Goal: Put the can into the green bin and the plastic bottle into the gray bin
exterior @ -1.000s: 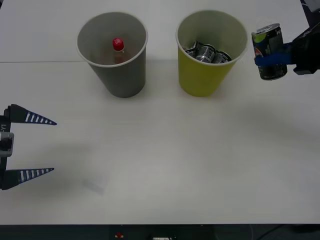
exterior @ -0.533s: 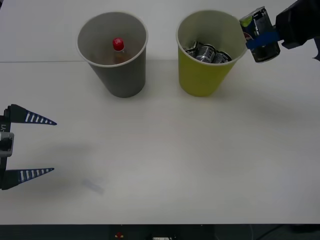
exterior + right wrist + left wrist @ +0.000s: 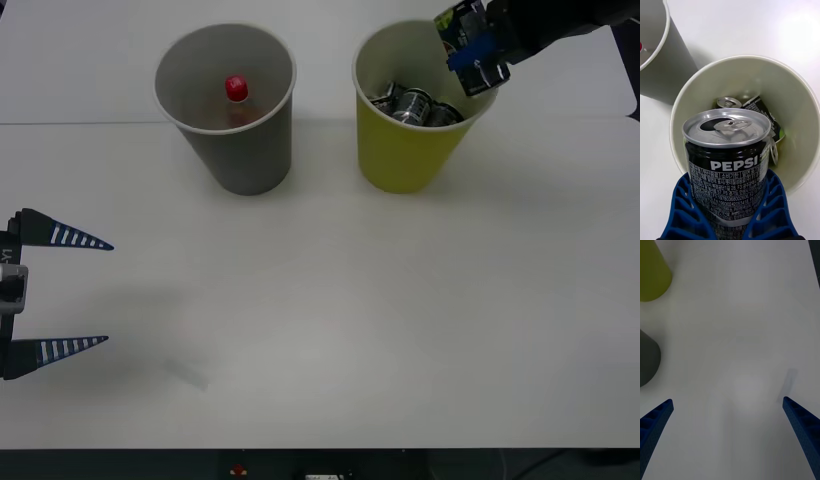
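Note:
My right gripper [image 3: 478, 55] is shut on a black Pepsi can [image 3: 466, 40] and holds it tilted over the right rim of the green bin [image 3: 405, 150]. In the right wrist view the can [image 3: 728, 165] sits between blue fingers [image 3: 771, 210] above the green bin's mouth [image 3: 688, 97], where several other cans [image 3: 762, 110] lie. The plastic bottle [image 3: 236, 95], with its red cap, stands inside the gray bin [image 3: 245, 150]. My left gripper [image 3: 60, 292] waits open at the left edge of the table, with nothing between its fingers [image 3: 655, 423].
The two bins stand side by side at the back of the white table [image 3: 330, 320]. A seam in the tabletop [image 3: 80, 123] runs behind them. The left wrist view catches the bases of the green bin [image 3: 651, 273] and gray bin [image 3: 647, 360].
My right gripper has carried the can back and to the left, from beside the green bin to over its right rim, tilting it. The left arm has not moved.

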